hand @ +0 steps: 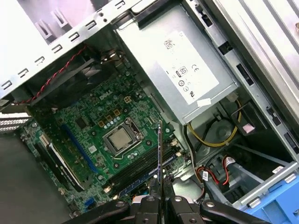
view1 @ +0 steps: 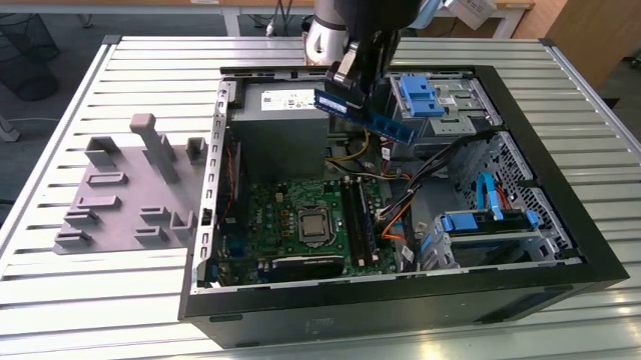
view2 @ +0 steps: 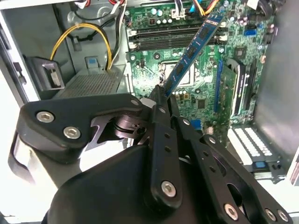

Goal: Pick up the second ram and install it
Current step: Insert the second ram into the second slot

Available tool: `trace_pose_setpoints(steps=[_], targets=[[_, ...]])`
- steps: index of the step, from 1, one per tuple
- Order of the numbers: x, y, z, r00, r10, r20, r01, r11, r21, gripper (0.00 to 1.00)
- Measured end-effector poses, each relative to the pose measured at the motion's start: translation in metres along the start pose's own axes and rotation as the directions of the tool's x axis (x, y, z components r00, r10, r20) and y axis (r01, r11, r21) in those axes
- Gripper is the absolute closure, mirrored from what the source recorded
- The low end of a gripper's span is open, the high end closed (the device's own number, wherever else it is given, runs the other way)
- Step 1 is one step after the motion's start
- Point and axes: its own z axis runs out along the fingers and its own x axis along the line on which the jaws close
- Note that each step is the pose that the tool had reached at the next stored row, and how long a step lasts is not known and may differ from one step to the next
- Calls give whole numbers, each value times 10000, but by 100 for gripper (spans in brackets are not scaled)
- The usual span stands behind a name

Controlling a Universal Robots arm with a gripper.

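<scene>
The second ram (view1: pixel 368 118) is a long, narrow strip with dark chips, held tilted in the air above the open computer case, over the power supply's edge. My gripper (view1: pixel 338 96) is shut on the middle of it. In the second wrist view the ram (view2: pixel 190 52) slants out from the gripper (view2: pixel 161 94) over the green motherboard (view2: pixel 154 70). In the first wrist view the ram (hand: pixel 160 154) is seen edge-on, rising from the gripper (hand: pixel 160 199) above the long black memory slots (hand: pixel 140 171). The slots (view1: pixel 359 217) lie beside the processor socket (view1: pixel 312 223).
The black case (view1: pixel 401 300) lies open on a slatted metal table (view1: pixel 140 315). A grey power supply (view1: pixel 281 124), blue drive brackets (view1: pixel 419 96) and loose cables (view1: pixel 401 202) crowd the case. A grey multi-slot fixture (view1: pixel 130 195) stands at the exterior view's left.
</scene>
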Motion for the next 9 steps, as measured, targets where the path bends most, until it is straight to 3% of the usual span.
trace_pose_setpoints(steps=[4, 9], targets=[[0, 0, 4, 9986, 532, -9, -532, 9986, 7, 86], [0, 0, 9, 9922, 1245, -19, -1245, 9922, 17, 86]])
